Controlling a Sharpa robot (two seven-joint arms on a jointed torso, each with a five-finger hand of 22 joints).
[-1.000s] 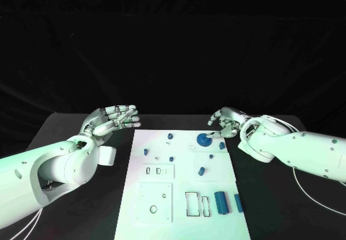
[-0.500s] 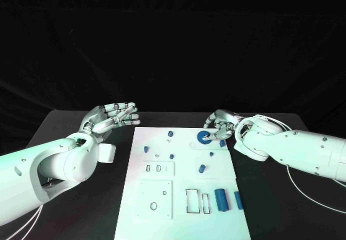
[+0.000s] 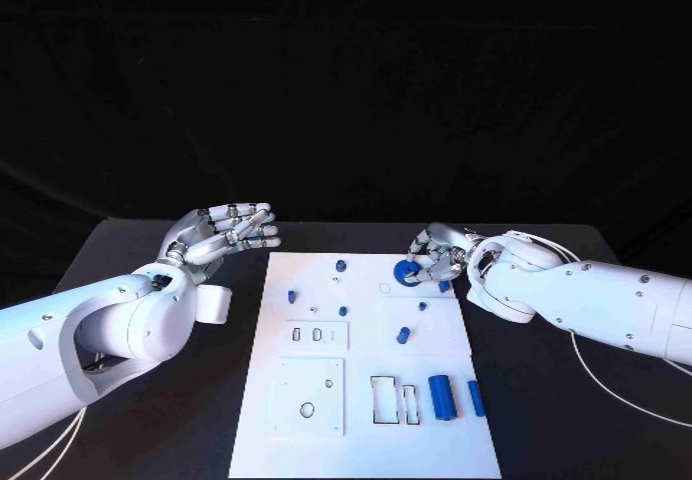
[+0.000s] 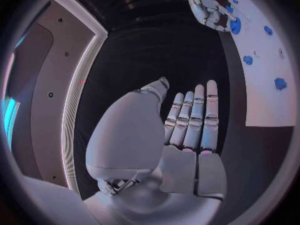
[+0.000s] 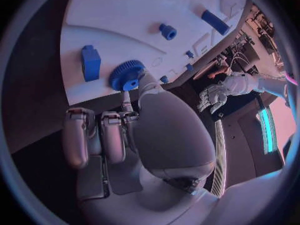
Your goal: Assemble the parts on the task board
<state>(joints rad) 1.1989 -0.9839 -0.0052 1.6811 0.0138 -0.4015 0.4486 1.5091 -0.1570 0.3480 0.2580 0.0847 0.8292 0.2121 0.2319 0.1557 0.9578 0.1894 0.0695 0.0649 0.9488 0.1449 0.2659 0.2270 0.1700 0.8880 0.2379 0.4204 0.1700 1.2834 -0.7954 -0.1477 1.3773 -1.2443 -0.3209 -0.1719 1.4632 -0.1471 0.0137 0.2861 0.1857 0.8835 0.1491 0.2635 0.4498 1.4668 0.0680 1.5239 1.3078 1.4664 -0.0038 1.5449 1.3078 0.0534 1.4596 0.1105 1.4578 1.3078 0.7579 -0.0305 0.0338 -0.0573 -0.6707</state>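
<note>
The white task board (image 3: pixel 361 400) lies in the middle of the black table. A blue gear (image 3: pixel 408 275) sits near its far right corner. My right hand (image 3: pixel 440 255) reaches it from the right and pinches the blue gear (image 5: pixel 127 76) between thumb and a finger, with the other fingers (image 5: pixel 94 135) curled. A blue block (image 5: pixel 90 62) lies right beside the gear. My left hand (image 3: pixel 224 232) hovers off the board's far left corner, holding nothing. In its wrist view the left hand (image 4: pixel 187 120) has its fingers straight and together.
Two blue cylinders (image 3: pixel 443 398) lie side by side near the board's near right corner, next to rectangular slots (image 3: pixel 385 405). Small blue pegs (image 3: pixel 340 266) stand across the far half. Black table flanks the board on both sides.
My right hand has drawn in over the gear and tightened its fingers on it. The whole picture has shifted a little. The left hand has held its place.
</note>
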